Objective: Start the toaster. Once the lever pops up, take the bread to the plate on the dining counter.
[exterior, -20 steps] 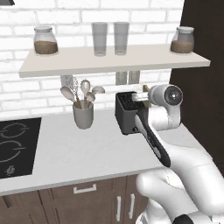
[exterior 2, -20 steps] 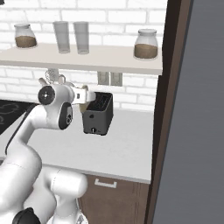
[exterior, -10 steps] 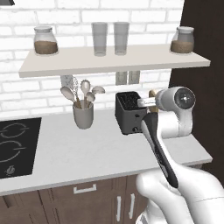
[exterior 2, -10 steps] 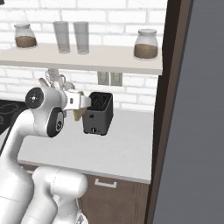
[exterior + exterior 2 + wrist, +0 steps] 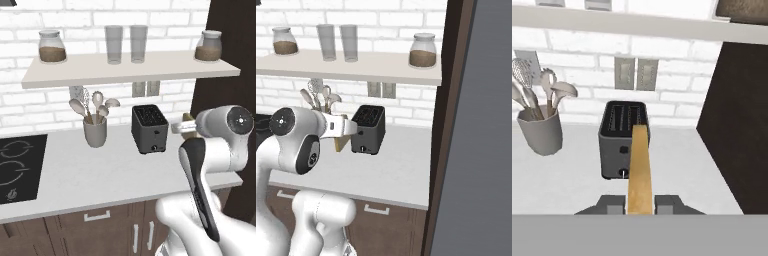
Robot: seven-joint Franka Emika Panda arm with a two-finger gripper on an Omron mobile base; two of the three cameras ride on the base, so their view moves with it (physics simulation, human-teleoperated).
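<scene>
Fingers (image 5: 640, 204) clamped on pale tan squarish bread slice (image 5: 640, 167), seen edge-on, held in air in front of small dark grey boxy toaster (image 5: 623, 144), apart from it. Toaster stands on white worktop surface (image 5: 105, 175), near grey utensil cup (image 5: 95, 132). Bread likely light, soft, crumbly: gentle squeeze across flat faces, low on slice, not crust corners.

No legible text, labels, brand marks, numbers or signs on any surface. The toaster (image 5: 149, 128) front is plain dark grey with a black lever above one small knob, no lettering. The two jars (image 5: 51, 46) at the shelf ends carry no labels. The cooktop (image 5: 17, 169) at the left edge of the counter shows only ring outlines and a small unreadable symbol.
</scene>
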